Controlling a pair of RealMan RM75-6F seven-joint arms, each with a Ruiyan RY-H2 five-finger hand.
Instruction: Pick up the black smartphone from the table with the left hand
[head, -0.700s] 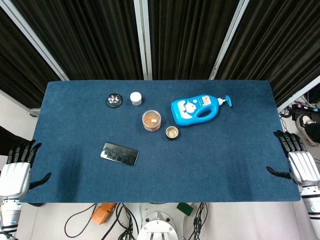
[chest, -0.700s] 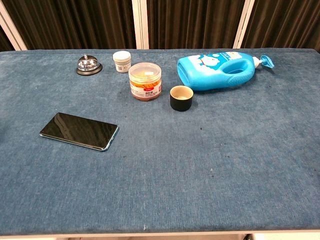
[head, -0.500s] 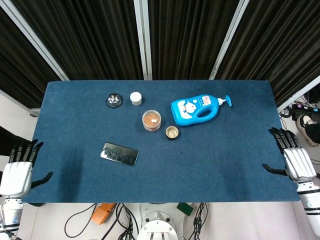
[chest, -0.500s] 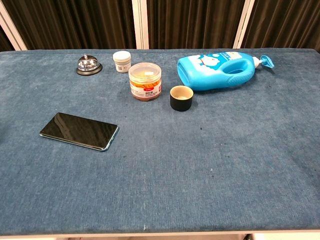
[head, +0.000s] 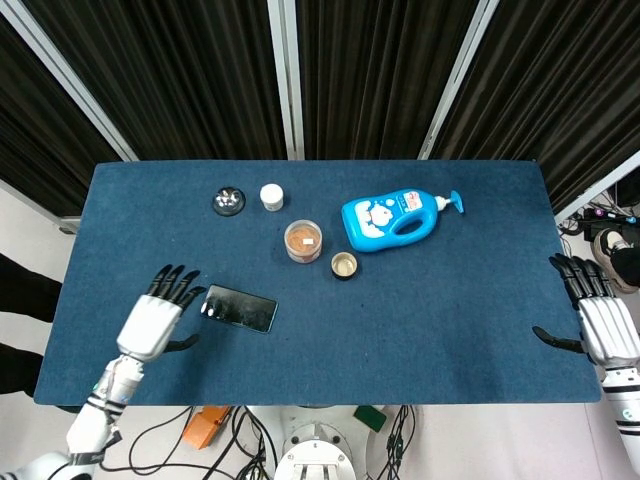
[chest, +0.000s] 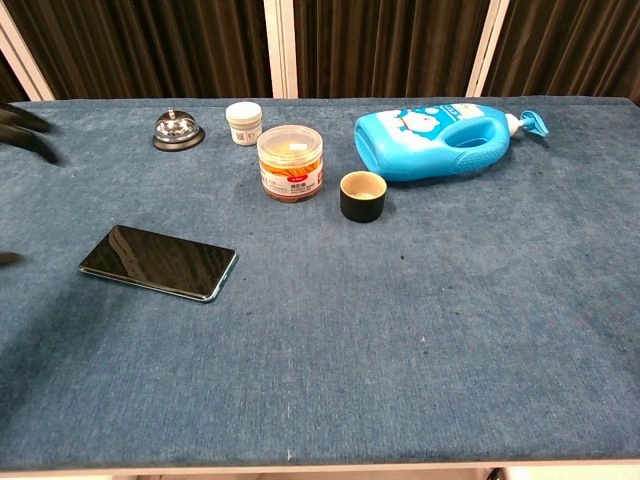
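Observation:
The black smartphone (head: 239, 308) (chest: 158, 262) lies flat, screen up, on the blue table at the front left. My left hand (head: 157, 318) hovers over the table just left of the phone with its fingers spread and nothing in it; its fingertips (chest: 22, 130) show at the chest view's left edge. My right hand (head: 605, 326) stays beyond the table's right edge, fingers apart and holding nothing.
Behind the phone stand an orange-filled clear jar (head: 303, 240), a small black cup (head: 344, 265), a white jar (head: 271, 197) and a desk bell (head: 229, 200). A blue bottle (head: 394, 219) lies on its side at the back right. Blue table cloth (head: 440, 320) covers the surface.
My left hand has moved from beyond the table's left edge to over the table, close beside the phone. The right hand has barely shifted. The phone has not moved.

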